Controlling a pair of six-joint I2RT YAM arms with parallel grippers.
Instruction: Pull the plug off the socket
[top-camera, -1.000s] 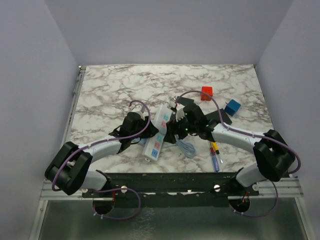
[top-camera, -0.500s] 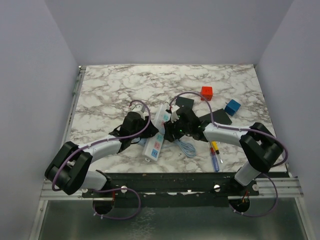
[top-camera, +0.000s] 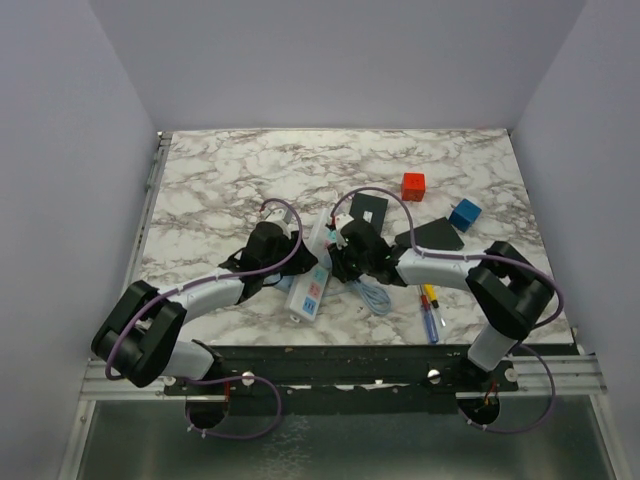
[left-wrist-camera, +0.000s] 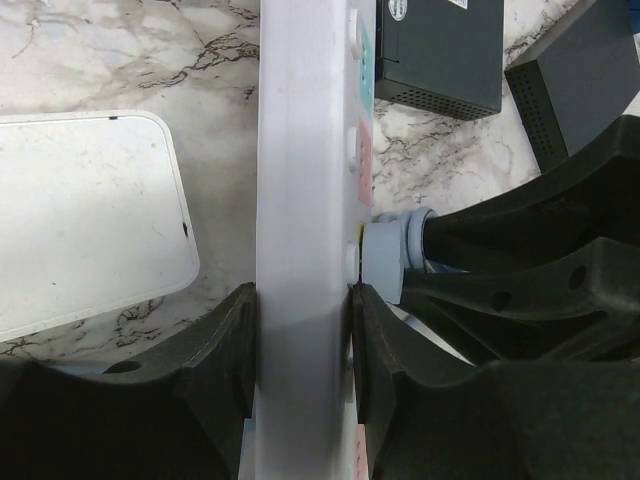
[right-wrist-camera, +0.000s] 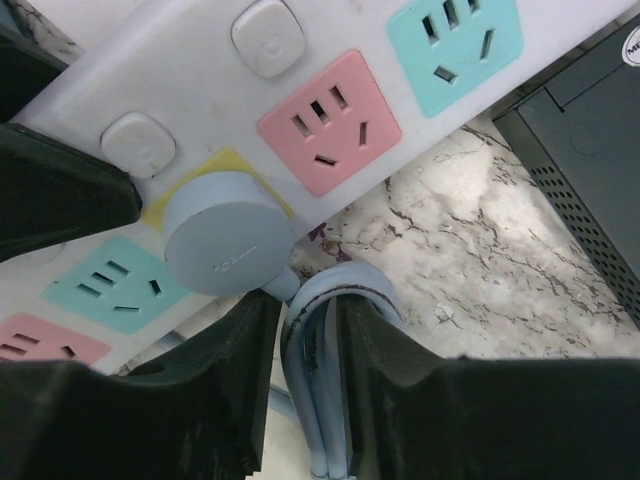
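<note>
Marble-patterned table top, white with dark veins, lies between plain pale walls. Near its front middle lies the power strip, a long white plastic bar running slantwise away from the arms.

Since a second ago the right arm has swung left and in toward the strip. Its elbow is tucked closer, and the flat black wedge it partly covered now shows whole. The left arm and the strip lie as they did.

The left claw is clenched across the strip, one black finger flat on each long side. Just beside the strip lies a white flat box with rounded corners.

The plug, a smooth grey-blue round cap, is seated in a yellow panel between a pink panel and a blue-green one. White rounded-square buttons line the strip's edge.

The right claw sits right under the plug. Its fingers stand close on either side of the looped light-blue cable. Whether they already pinch it I cannot tell.

Farther back are a matt black box with a perforated side, a red cube and a blue cube. Two slim tools, one red and blue and one yellow, lie near the front edge.
</note>
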